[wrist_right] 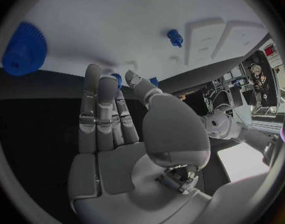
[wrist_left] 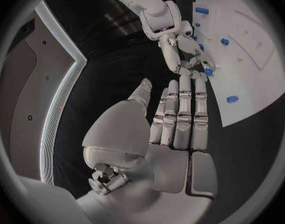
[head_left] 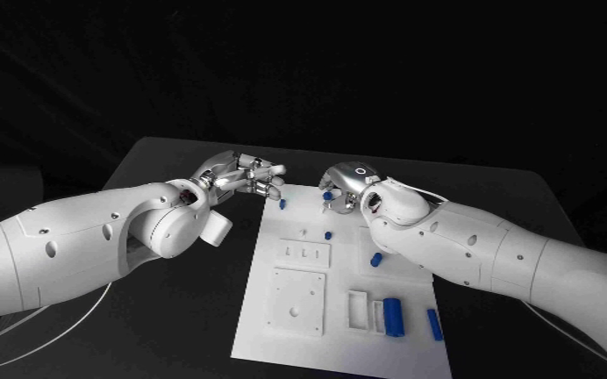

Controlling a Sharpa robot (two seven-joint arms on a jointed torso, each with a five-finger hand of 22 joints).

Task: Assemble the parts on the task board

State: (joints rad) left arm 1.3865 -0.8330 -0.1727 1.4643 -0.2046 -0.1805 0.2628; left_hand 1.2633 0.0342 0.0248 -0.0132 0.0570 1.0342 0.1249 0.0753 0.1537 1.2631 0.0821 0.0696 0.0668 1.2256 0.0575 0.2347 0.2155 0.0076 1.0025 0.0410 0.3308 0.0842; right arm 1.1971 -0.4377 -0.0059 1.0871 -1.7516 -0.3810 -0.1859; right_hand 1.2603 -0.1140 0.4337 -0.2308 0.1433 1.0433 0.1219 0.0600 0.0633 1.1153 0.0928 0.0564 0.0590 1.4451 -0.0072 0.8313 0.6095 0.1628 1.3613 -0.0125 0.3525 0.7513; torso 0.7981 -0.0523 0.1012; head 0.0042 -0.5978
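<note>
White task board [head_left: 285, 326] carries scattered blue parts [head_left: 395, 316].

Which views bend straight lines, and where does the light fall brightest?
Both wrist views are fisheye: the task board edge curves in the left wrist view, as it does in the right wrist view. In the head view the task board is brightest, against a dark table and background.
</note>
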